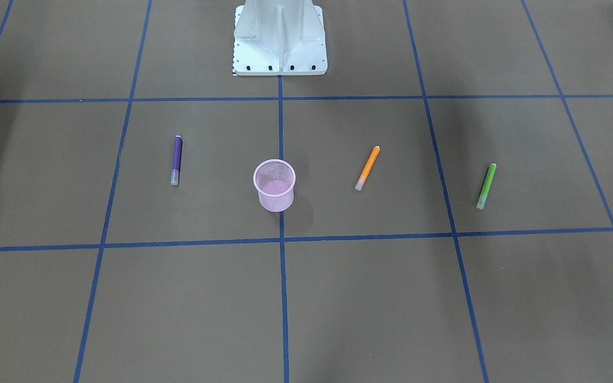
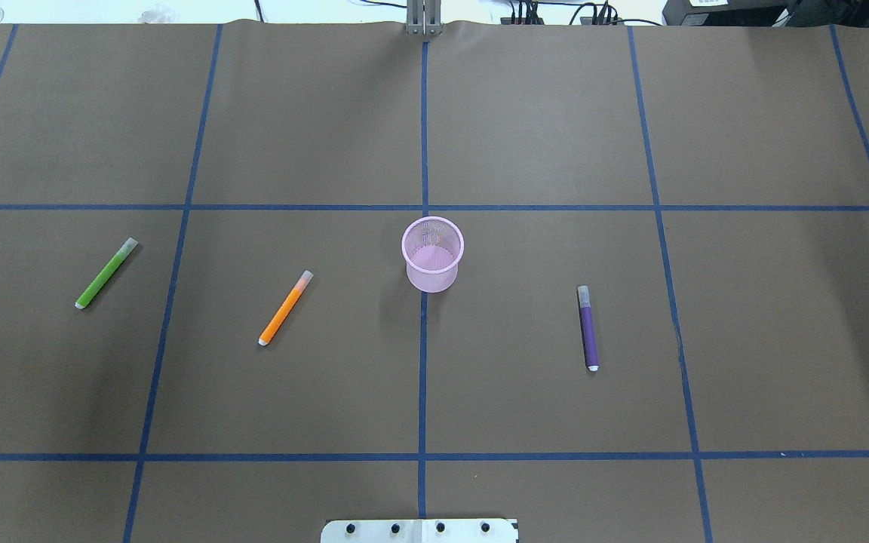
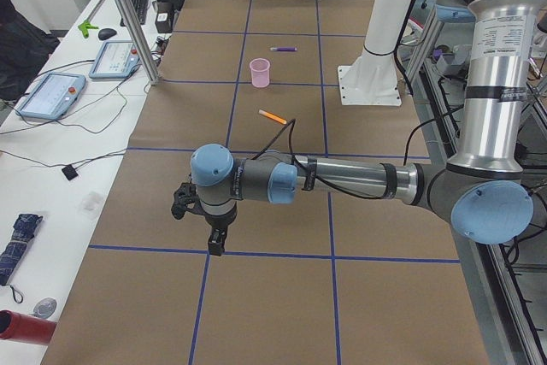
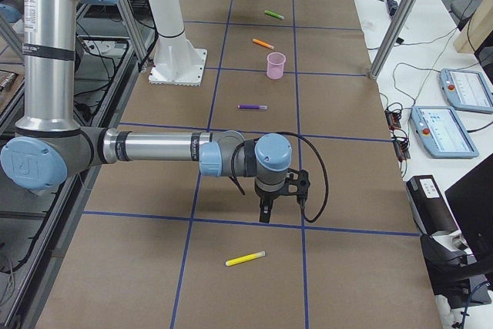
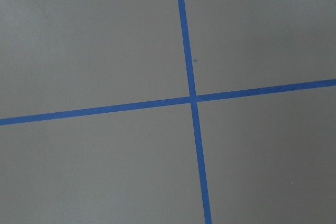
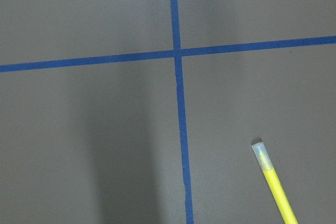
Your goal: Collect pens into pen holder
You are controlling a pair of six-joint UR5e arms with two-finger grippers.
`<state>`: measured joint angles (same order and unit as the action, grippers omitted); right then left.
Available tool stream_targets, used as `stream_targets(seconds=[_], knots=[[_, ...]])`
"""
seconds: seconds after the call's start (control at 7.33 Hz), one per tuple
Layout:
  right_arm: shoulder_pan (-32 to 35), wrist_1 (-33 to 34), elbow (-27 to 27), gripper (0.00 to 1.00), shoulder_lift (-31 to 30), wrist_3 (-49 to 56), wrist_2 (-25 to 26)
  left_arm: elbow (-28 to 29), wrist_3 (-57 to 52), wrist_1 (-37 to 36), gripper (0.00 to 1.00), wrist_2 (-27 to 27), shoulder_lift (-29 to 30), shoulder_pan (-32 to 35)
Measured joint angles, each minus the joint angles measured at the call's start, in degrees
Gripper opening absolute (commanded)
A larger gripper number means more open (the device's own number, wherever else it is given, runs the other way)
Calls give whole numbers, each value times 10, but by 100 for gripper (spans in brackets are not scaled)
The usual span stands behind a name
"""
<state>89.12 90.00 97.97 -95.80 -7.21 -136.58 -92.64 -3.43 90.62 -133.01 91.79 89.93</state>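
Right gripper (image 4: 266,209) hangs low over the counter (image 4: 347,190). We can't tell its opening or load, nor the left gripper's (image 3: 214,241). The yellow pen (image 4: 246,258) lies near it, outboard, long axis crosswise, so the right arm is nearer. The pen holder (image 2: 432,254) stands mid-counter, well apart, with the purple pen (image 2: 588,328), orange pen (image 2: 285,308) and green pen (image 2: 105,272) lying flat to either side of it.

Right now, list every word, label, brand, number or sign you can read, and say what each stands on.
"UR": logo on the right arm's blue joint cap.
Printed label on the left arm's silver tube: too small to read.
Printed label on the right arm's silver tube: too small to read.
Teach pendant screens: blurred.
Pen holder: no text.
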Motion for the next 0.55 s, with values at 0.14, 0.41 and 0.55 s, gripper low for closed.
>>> stream_targets(seconds=[0.14,0.41,0.55], knots=[[0,0,0,99,0,0,0,-1,0,1,100,0,-2,0],[0,0,1,99,0,0,1,-3,1,4,100,-7,-4,0],[0,0,1,99,1,0,1,-4,1,5,100,-22,0,-1]])
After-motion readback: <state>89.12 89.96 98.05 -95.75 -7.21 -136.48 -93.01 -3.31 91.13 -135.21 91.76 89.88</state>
